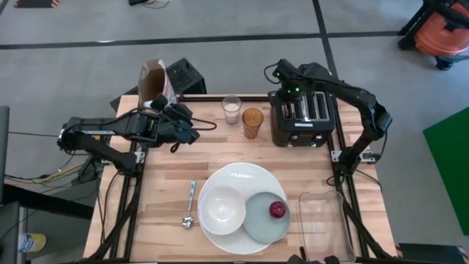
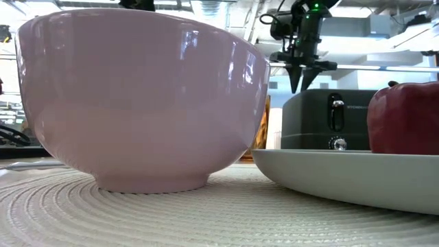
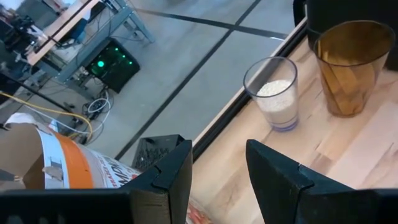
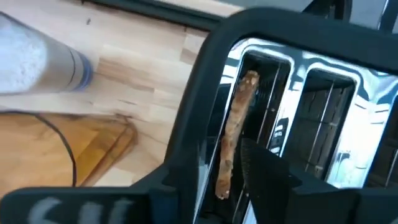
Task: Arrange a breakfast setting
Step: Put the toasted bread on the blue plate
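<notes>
Right gripper [image 1: 287, 94] poised over the black toaster [image 1: 302, 117], fingers apart on either side of a slice of toast [image 4: 234, 134]; whether pressing it, impossible to tell. Toast thin, brown, rough-crusted, standing on edge in a chrome-lined slot, long axis running along the slot. Just beside the toaster, toward the left arm: ribbed amber glass [image 1: 252, 122], tapered, then a clear milk glass [image 1: 231, 109] holding white.

Left gripper [image 1: 173, 117] near the far left table corner, dark fingers [image 3: 171, 171] parted with nothing between them. Right behind it, the orange-white cereal box [image 1: 154, 81], cardboard, upright, top flaps open.

Well toward the near edge: large white placemat [image 1: 242, 176], round and woven, carrying a smooth white bowl [image 1: 222, 207] and a pale green small plate [image 1: 258, 224] with a shiny red fruit [image 1: 277, 210] on it. Spoon [image 1: 190, 205] alongside the big placemat, lying on bare wood, long axis running far-to-near, bowl end nearest the table's front edge.
</notes>
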Action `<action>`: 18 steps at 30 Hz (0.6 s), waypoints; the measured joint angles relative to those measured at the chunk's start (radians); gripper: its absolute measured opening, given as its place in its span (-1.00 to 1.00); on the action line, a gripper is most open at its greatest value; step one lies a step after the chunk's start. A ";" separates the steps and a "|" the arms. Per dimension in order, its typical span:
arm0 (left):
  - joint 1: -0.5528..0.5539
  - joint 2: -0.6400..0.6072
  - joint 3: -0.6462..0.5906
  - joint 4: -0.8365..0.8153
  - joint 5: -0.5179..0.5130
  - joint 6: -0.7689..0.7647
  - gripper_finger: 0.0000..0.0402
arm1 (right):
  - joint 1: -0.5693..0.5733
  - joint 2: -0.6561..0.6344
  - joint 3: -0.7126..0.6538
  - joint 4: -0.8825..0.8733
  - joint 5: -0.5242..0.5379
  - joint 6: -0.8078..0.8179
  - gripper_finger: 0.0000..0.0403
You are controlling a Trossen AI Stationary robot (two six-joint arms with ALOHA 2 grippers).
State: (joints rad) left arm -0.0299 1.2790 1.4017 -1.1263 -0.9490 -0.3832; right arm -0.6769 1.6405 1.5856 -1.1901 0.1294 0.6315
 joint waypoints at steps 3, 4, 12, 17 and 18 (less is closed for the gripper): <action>0.001 0.000 0.000 0.000 0.000 0.000 -0.31 | -0.001 0.000 0.000 0.002 0.004 0.000 -0.39; 0.001 0.000 0.000 0.000 0.000 0.000 -0.31 | 0.000 0.000 0.000 0.002 0.004 0.000 -0.41; 0.001 0.000 0.000 0.000 0.000 0.000 -0.31 | -0.021 0.034 -0.001 0.010 0.006 -0.004 -0.39; 0.000 0.000 0.000 0.000 0.002 0.000 -0.31 | -0.036 0.053 -0.003 -0.003 0.034 -0.003 -0.36; 0.000 0.000 0.000 0.000 0.006 0.000 -0.31 | -0.034 0.055 0.001 0.005 0.033 -0.003 -0.36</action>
State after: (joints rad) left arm -0.0299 1.2792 1.4017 -1.1266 -0.9435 -0.3832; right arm -0.7108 1.6954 1.5863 -1.1847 0.1628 0.6288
